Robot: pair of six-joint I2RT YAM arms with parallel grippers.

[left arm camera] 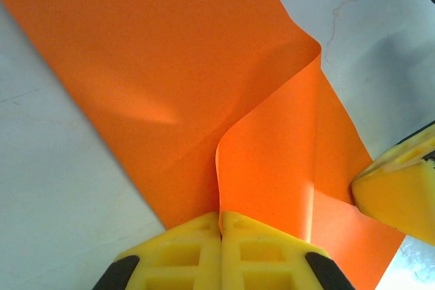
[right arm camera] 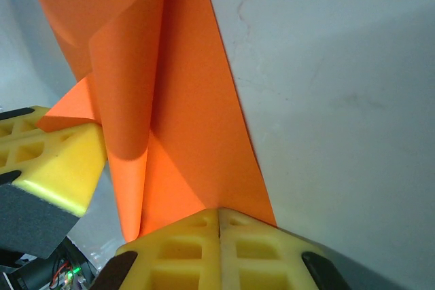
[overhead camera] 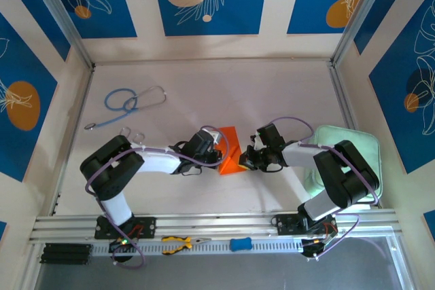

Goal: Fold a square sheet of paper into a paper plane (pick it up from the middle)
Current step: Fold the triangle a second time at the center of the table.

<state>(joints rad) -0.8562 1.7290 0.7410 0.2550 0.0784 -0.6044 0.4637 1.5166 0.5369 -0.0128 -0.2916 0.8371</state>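
on the table (overhead camera: pixel 204 86), left jaws clamp the orange sheet (overhead camera: pixel 230 154) and right jaws press on it

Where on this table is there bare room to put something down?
Free: the far table from the stethoscope to the right wall, and the near patch along the rail. Crowded: the centre, where the left hand grips the orange paper and the right hand presses on it.

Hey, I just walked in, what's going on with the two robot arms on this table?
Both arms meet at the middle of the table over the square sheet of paper, which is bright orange. The left gripper is shut on it and the right gripper presses on it from the opposite side. Part of the sheet curls up and over the rest, loose rather than pressed flat, so a fold is under way but no plane shape shows yet.
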